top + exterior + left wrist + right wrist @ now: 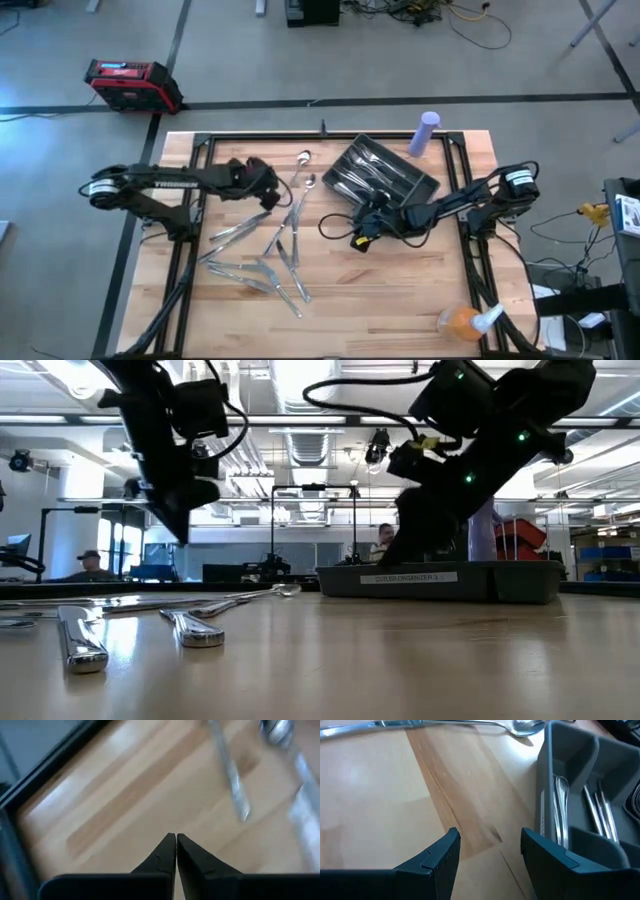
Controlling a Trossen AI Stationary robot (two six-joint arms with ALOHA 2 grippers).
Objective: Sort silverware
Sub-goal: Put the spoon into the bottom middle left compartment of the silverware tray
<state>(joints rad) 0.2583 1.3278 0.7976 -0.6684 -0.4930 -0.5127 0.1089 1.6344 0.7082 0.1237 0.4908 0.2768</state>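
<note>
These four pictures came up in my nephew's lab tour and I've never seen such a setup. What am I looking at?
It is a robot with two dark arms at a wooden table, sorting silverware. One picture looks straight down, one looks level across the tabletop, and two come from cameras on the arms' wrists.

Loose silverware lies on the wood; some pieces already lie in the dark compartmented tray. A purple cylinder stands at the far edge and an orange spray bottle lies near the front.

The left tool is shut and empty above the wood. The right tool is open and empty beside the tray. Nothing is held.
</note>
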